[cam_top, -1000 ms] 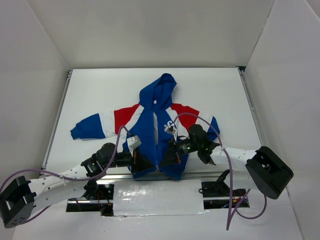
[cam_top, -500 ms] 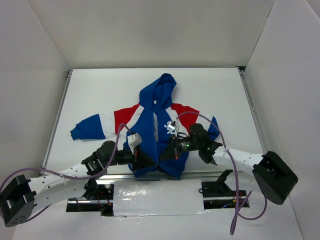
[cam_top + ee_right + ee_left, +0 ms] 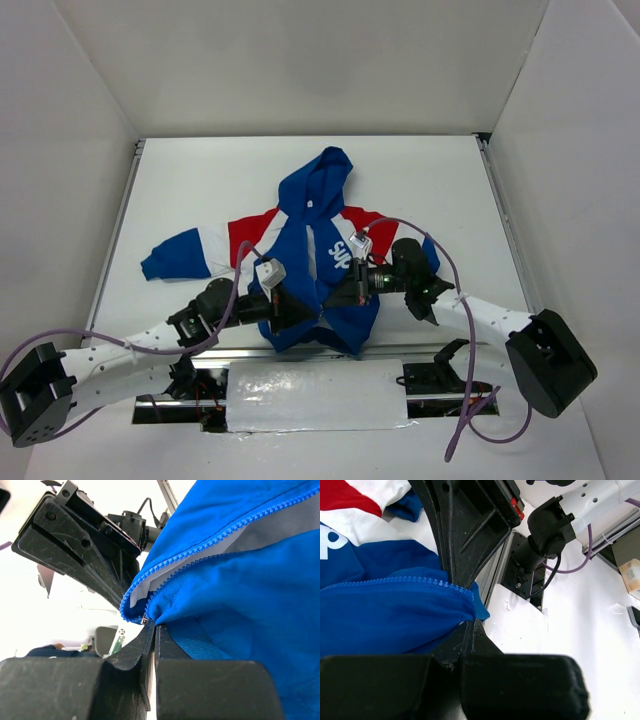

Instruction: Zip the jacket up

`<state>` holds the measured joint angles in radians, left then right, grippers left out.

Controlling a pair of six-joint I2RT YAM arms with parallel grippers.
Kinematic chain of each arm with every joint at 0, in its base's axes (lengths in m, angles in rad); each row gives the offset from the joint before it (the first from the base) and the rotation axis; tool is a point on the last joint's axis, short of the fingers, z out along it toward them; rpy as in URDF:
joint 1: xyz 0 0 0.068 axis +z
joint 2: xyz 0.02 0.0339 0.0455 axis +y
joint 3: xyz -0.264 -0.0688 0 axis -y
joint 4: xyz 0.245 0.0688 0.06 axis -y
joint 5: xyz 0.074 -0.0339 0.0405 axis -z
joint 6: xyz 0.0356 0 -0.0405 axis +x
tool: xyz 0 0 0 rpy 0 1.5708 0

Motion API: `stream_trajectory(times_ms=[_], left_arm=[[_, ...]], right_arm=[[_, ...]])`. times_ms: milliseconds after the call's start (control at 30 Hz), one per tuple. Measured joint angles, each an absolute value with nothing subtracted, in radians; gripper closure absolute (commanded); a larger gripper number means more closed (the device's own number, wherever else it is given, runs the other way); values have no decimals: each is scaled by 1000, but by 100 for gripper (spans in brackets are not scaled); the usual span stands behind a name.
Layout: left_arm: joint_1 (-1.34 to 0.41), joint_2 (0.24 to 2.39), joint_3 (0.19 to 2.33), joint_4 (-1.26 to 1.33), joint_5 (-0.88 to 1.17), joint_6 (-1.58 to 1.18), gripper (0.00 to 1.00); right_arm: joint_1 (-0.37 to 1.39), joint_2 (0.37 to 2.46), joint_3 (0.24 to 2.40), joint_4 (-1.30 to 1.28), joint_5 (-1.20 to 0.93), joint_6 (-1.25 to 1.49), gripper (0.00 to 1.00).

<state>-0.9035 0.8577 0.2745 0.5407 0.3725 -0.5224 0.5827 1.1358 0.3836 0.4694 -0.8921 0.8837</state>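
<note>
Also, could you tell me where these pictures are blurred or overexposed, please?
Top external: even light, sharp, the jacket clear. Left wrist: zipper teeth sharp, the left gripper a dark blur at its base. Right wrist: background washed out white at left, the right gripper blurred at its base.

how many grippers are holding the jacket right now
2. The left gripper is shut on the jacket's bottom hem beside the zipper, on the left in the top view. The right gripper pinches the hem corner at the zipper's other edge.

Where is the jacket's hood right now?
Top view: the hood lies mid-table, pointing at the far wall, opposite the hem that the left pincer and right pincer clamp.
</note>
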Motion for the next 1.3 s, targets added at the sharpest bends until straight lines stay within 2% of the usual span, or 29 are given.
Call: stream_trajectory(times_ms=[633, 700, 733, 767, 867, 967, 1167, 1300], left_arm=[[-918, 924, 289, 609, 337, -522, 100], [-919, 926, 289, 613, 336, -525, 100], [-921, 923, 288, 613, 332, -527, 100], [-923, 917, 287, 611, 326, -529, 100], [-935, 891, 274, 596, 300, -553, 100], [-944, 909, 270, 580, 246, -589, 100], [-931, 1062, 268, 561, 123, -710, 100], [-925, 1086, 251, 528, 73, -779, 100]], right_arm=[[517, 1111, 384, 465, -941, 923, 100], [516, 1121, 384, 480, -951, 921, 97], [517, 1131, 384, 489, -957, 918, 91], [521, 1139, 384, 495, -961, 915, 90], [551, 1158, 389, 500, -955, 872, 93], [581, 1192, 403, 477, -891, 829, 98], [594, 1353, 395, 449, -729, 861, 97], [648, 1380, 372, 443, -614, 905, 95]])
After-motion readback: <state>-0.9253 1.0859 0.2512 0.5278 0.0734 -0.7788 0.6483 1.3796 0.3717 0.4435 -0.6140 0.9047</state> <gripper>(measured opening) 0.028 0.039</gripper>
